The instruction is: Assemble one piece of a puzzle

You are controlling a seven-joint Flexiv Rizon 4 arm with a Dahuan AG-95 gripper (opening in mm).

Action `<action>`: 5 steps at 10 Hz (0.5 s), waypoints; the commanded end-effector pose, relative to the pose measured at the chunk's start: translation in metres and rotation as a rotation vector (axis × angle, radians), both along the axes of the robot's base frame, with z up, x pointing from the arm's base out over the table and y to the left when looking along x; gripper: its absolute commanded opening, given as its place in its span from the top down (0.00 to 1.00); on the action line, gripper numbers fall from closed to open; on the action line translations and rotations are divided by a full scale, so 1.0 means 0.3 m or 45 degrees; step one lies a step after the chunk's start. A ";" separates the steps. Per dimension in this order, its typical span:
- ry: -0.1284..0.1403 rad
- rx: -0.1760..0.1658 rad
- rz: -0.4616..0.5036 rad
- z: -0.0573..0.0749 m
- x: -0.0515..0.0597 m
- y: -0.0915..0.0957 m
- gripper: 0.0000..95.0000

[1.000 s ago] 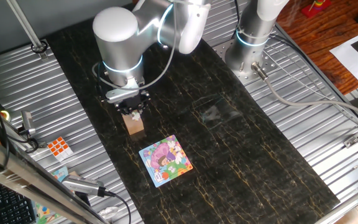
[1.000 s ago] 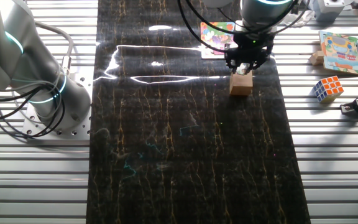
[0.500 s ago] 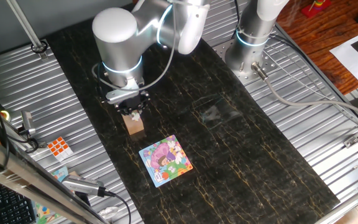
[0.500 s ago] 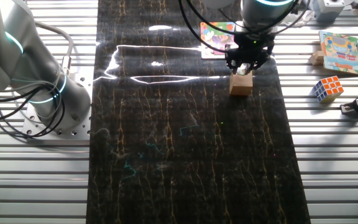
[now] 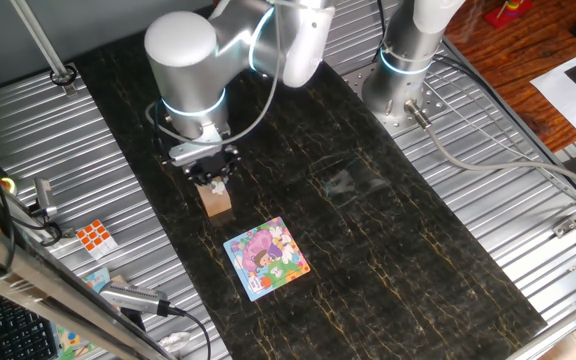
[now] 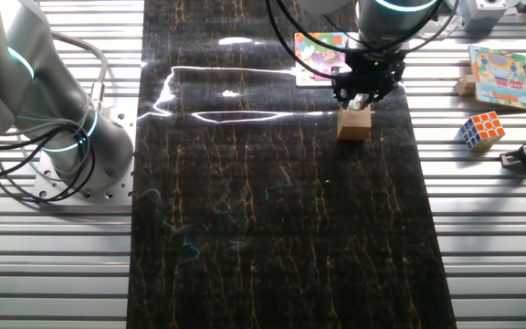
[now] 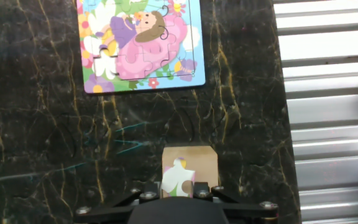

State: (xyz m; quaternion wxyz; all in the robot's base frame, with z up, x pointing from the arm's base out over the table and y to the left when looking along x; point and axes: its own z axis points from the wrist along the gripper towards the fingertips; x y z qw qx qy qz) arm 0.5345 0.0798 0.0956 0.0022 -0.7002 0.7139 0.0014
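Observation:
The tiny whitish piece (image 7: 178, 180) shows between my gripper's fingers, over the top face of the tan wooden cube (image 7: 189, 163). My gripper (image 7: 174, 190) is shut on the piece, straight above the cube (image 5: 217, 200) on the dark mat. In the fixed views the gripper (image 5: 213, 182) (image 6: 359, 98) sits just over the cube (image 6: 354, 124). The puzzle (image 7: 140, 43), blue-bordered with a pink, green and white picture, lies flat a short way beyond the cube (image 5: 266, 258). In the other fixed view the puzzle (image 6: 316, 53) is partly hidden behind the hand.
An orange-and-white Rubik's cube (image 5: 94, 237) (image 6: 481, 130) lies on the ribbed metal table beside the mat. A second picture puzzle (image 6: 500, 77) lies near it. The base of another arm (image 5: 403, 80) (image 6: 71, 137) stands at the mat's far side.
The arm's upper body has shifted very slightly. The gripper stays over the cube and nothing else has moved.

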 end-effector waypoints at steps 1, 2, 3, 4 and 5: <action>-0.002 0.000 0.003 -0.010 -0.028 0.044 1.00; -0.005 -0.001 0.004 -0.017 -0.043 0.064 1.00; -0.004 -0.001 0.005 -0.025 -0.055 0.084 1.00; -0.005 -0.003 -0.003 -0.044 -0.071 0.116 1.00; -0.008 -0.007 -0.015 -0.060 -0.087 0.141 1.00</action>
